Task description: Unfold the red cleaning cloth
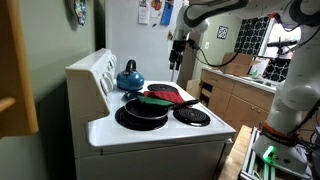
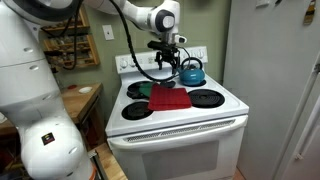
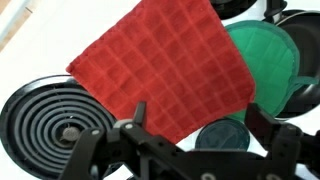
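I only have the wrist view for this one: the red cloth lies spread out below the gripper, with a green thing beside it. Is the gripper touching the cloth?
Observer: No. In an exterior view the gripper hangs in the air above the stovetop, apart from the red cleaning cloth.
Operator: Is anything on the stove outside my picture?
Observer: Yes, a blue kettle stands at the back.
Operator: And where does the cloth lie overall?
Observer: In the middle of the stovetop, with a bare burner right beside it.
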Available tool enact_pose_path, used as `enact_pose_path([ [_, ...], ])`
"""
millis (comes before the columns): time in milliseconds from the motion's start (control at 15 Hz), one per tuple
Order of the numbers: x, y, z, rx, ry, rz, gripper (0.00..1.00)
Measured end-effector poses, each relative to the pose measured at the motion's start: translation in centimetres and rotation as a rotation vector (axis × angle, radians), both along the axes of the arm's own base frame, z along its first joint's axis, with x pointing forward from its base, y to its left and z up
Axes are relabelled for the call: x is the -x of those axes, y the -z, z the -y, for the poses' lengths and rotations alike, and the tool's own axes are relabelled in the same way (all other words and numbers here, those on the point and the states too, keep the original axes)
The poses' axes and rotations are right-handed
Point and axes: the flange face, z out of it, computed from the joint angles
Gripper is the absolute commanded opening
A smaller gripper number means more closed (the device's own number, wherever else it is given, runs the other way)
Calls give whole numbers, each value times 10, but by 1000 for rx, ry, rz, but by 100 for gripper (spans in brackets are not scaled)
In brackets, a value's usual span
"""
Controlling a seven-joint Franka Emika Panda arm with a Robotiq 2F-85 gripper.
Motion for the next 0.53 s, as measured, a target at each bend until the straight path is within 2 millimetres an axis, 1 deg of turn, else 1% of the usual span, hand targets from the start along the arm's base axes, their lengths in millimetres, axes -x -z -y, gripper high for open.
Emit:
enact_pose_path([
  [133, 7, -13, -5, 65, -8, 28, 100],
  [267, 11, -21, -8, 105, -12, 51, 100],
  [533, 13, -25, -9, 120, -12, 63, 100],
])
